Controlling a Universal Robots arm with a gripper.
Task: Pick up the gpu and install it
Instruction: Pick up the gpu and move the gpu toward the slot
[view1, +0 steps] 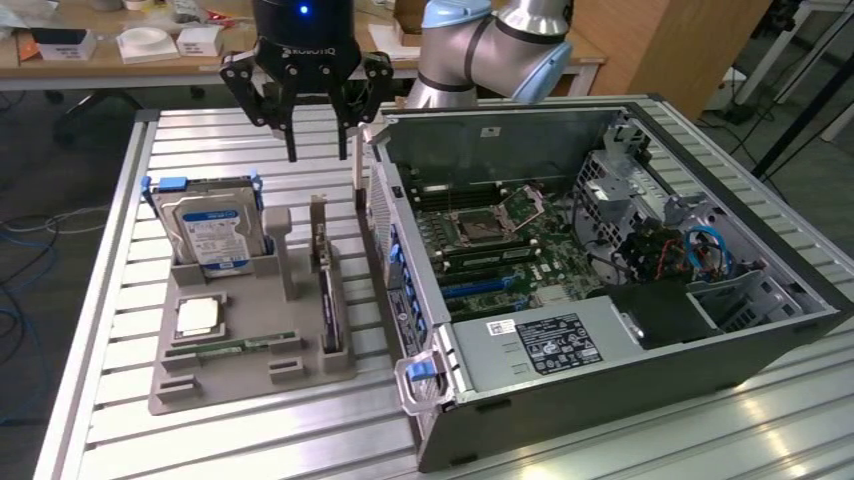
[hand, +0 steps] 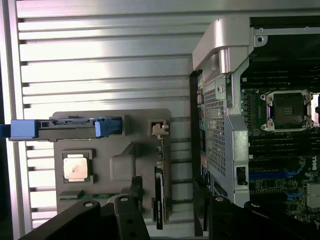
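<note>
the gripper (view1: 318, 150) hangs wide open and empty above the bracket end of the gpu (view1: 327, 300), which stands on edge in a slot of the grey tray (view1: 200, 385) on the surface (view1: 94, 300), just beside the open computer case (view1: 694, 370).

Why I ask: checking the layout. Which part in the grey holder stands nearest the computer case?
The gpu, the black card on edge in the slot beside the case; the blue-labelled hard drive stands farther off; the processor lies flat and the memory stick stands on edge.

Slatted aluminium table (view1: 694, 440), wooden desk (view1: 120, 68) behind, tall wooden cabinet (view1: 681, 45), grey floor (view1: 40, 150)
</note>
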